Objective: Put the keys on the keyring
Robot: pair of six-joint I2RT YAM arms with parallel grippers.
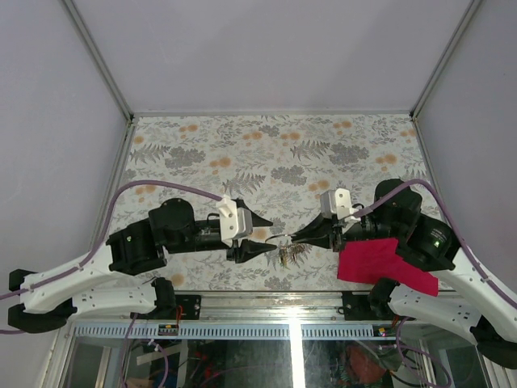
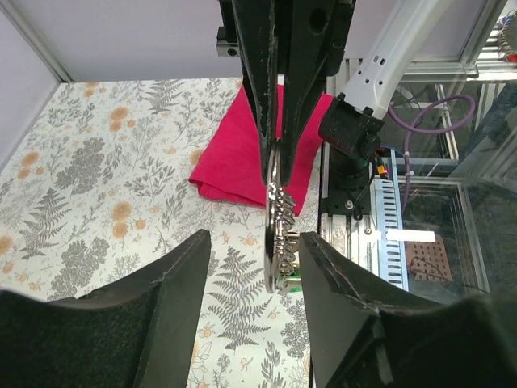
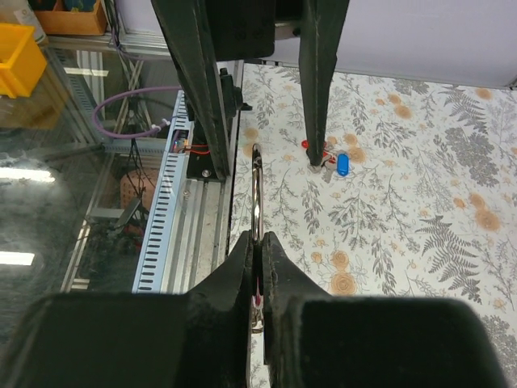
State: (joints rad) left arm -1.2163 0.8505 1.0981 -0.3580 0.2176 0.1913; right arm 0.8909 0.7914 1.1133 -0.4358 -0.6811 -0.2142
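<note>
Right tool (image 3: 257, 240) pinching one keyring (image 3: 256, 194), left tool (image 2: 253, 242) spread, one blue key (image 3: 342, 164)

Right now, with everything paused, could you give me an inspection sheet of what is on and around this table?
Surface: floral-patterned table, no spills seen.
Job's things: keyring held upright off the table; blue key and red key loose on the table; a green bit behind the ring, possibly the green key.
Clutter: red cloth, lying flat, near the right arm.
Grippers: right gripper shut on the keyring; left gripper open, a finger on either side of the ring.
Cables: purple cable along each arm, no snag seen.
Surroundings: white walls, metal frame, slotted duct below the near edge.
</note>
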